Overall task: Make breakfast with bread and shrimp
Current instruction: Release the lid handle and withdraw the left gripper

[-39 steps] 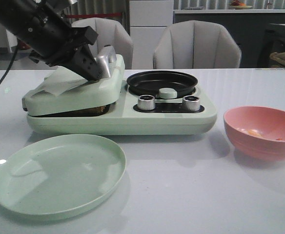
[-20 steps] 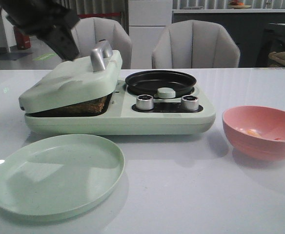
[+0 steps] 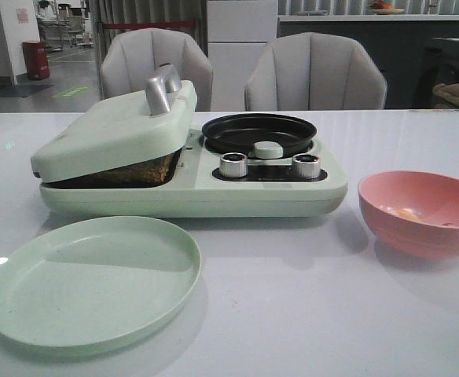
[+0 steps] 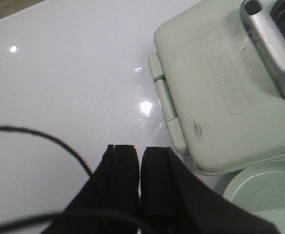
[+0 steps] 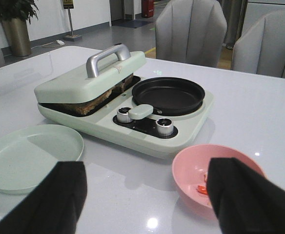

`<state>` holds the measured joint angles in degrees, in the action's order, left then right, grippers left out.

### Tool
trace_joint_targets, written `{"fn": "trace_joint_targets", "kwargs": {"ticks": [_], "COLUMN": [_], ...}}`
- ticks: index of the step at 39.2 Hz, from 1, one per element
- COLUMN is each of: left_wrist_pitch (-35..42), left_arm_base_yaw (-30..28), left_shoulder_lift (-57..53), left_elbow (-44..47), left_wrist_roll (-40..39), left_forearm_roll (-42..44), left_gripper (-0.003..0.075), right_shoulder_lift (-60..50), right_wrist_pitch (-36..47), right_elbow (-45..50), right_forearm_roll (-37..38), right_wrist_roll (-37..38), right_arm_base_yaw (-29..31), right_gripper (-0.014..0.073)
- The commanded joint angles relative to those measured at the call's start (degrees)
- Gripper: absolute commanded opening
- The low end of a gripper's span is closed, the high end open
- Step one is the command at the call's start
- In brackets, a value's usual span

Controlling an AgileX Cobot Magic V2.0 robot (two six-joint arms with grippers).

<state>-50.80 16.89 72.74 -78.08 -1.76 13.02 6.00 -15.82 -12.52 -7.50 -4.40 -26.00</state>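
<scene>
The bread lies in the pale green sandwich maker, its brown edge showing under the lid, which rests tilted on it; the bread also shows in the right wrist view. A few small orange shrimp lie in the pink bowl. My left gripper is shut on nothing, above bare table beside the lid. Over the table's front, my right gripper is open and empty, with the shrimp beside one finger.
An empty green plate lies in front of the sandwich maker. A black round pan and two knobs occupy the appliance's right half. A metal handle stands on the lid. Two grey chairs stand behind the table.
My left arm let go of the lid, rose and left the front view. The lid still rests tilted on the bread.
</scene>
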Motion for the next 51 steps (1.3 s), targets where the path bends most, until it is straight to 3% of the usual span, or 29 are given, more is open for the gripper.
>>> {"fn": "trace_joint_targets", "kwargs": {"ticks": [1,15,26,42,51], "left_wrist_pitch": [7.84,21.44,23.26,23.26,23.36], "left_arm_base_yaw": [0.15,0.15,0.15,0.15,0.15], "left_shoulder_lift": [-7.61,-31.48,-48.51,-67.32,-69.52], "left_elbow": [4.07,28.52,43.12,52.76,55.06], "left_wrist_roll": [-0.79,-0.79,-0.79,-0.79,-0.79], "left_forearm_roll": [-3.11,-9.40,-13.02,-13.02,-13.02], "left_gripper": [0.0134,0.0134,0.0134,0.0134,0.0135], "right_shoulder_lift": [0.57,0.57,0.57,0.57,0.63], "right_wrist_pitch": [4.20,4.20,4.20,5.57,6.32], "right_elbow": [-1.57,-1.57,-1.57,-1.57,-1.66], "right_forearm_roll": [-0.09,-0.09,-0.09,-0.09,-0.09], "right_wrist_roll": [-0.21,-0.21,-0.21,-0.21,-0.21], "right_arm_base_yaw": [0.34,0.34,0.34,0.34,0.34], "right_gripper": [0.0605,0.0605,0.0605,0.0605,0.0605]}}
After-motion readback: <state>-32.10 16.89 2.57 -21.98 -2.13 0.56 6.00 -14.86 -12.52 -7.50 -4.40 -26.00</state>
